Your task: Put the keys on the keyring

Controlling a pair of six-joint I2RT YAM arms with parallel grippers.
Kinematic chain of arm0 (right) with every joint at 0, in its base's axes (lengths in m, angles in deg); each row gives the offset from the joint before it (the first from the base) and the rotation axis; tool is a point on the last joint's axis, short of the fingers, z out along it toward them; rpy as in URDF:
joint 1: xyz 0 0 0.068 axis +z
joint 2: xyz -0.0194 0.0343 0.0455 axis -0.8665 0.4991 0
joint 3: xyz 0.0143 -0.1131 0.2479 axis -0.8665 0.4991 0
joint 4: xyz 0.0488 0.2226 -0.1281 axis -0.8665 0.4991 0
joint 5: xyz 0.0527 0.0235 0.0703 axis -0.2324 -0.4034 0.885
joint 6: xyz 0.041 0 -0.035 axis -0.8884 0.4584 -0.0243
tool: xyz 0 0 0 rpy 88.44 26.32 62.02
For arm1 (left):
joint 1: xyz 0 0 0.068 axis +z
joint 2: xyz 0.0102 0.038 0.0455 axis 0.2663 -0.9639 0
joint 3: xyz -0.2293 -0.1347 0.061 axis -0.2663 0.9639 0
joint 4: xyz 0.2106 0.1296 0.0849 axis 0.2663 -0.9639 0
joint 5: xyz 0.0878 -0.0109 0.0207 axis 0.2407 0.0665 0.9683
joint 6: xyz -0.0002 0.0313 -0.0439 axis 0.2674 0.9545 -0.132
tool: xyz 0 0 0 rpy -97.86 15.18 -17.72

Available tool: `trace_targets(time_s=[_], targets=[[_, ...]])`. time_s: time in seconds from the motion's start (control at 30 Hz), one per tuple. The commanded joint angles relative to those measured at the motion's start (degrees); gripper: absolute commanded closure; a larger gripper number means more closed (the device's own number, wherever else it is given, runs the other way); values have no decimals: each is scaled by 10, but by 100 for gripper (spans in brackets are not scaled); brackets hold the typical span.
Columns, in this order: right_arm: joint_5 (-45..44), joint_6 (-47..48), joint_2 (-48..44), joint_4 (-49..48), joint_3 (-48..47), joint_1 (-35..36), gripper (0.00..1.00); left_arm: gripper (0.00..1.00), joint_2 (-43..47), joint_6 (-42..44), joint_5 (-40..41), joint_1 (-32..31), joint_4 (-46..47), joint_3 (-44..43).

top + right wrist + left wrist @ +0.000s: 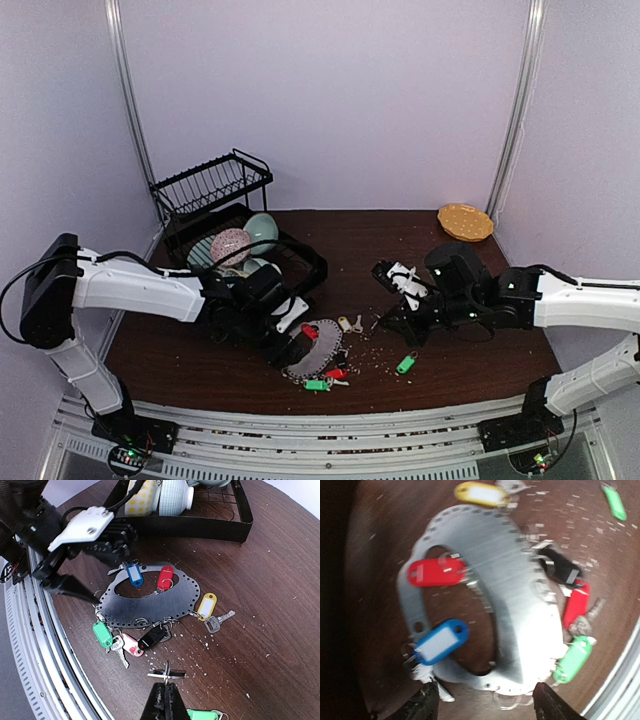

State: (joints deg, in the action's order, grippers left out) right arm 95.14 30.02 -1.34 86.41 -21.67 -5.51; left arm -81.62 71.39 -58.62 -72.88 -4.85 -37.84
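Note:
The keyring (520,605) lies flat on the dark table, also seen in the top view as the keyring (318,352). Keys hang from its rim by a blue tag (441,641), a red tag (436,572), a yellow tag (480,494), a black tag (562,567) and a green tag (572,660). My left gripper (485,707) is open, its fingertips straddling the ring's near end without gripping it. A loose green-tagged key (406,363) lies to the right. My right gripper (166,684) hovers beside it, shut on a small thin metal split ring (167,672).
A black dish rack (215,215) with bowls stands at the back left, close behind the left arm. A yellow-orange plate (465,221) sits at the back right corner. White flecks are scattered over the table around the keyring. The metal rail (330,440) runs along the near edge.

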Motion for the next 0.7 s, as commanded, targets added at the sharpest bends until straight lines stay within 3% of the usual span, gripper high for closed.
trace_targets(time_s=[0.0,0.27,0.43,0.57,0.67], targets=[[7,4,-2,-9,4,-4,100,29,4,107,-122,-36,90,11],[15,0,-17,-11,16,-4,100,2,-101,79,-22,-43,15,-80],[19,-1,-19,-18,20,-3,100,2,-121,36,-2,-62,12,-118],[21,0,-18,-17,21,-4,100,7,-136,-14,42,-62,-45,-155],[22,1,-18,-19,21,-4,100,12,-146,-32,33,-62,-63,-169]])
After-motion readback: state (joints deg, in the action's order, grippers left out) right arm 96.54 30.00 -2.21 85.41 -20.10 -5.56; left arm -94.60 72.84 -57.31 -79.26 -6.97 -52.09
